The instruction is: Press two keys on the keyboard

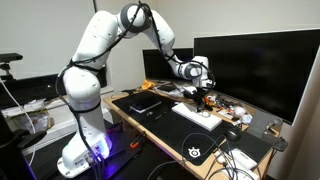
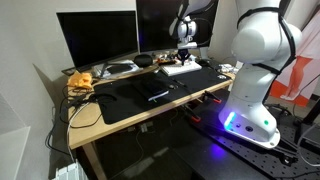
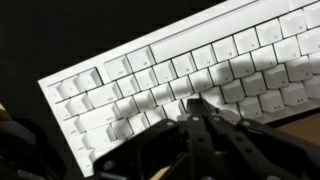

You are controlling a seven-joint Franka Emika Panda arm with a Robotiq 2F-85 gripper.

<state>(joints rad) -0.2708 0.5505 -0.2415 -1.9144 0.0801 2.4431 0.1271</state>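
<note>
The white keyboard (image 3: 180,70) fills the wrist view, lying at a slant with its keys sharp and close. In both exterior views it lies on the black mat near the monitors (image 1: 196,114) (image 2: 182,69). My gripper (image 3: 197,103) is shut, its fingers pressed together, with the tips right at the keys in the keyboard's middle rows. In an exterior view the gripper (image 1: 201,94) hangs just over the keyboard, pointing down. I cannot tell whether a key is pressed down.
A black flat tablet-like rectangle (image 1: 145,102) (image 2: 150,92) lies on the black mat with a white logo (image 1: 193,150). Two dark monitors (image 1: 255,60) (image 2: 97,38) stand behind. Cables and small clutter (image 2: 82,82) lie at the desk's end.
</note>
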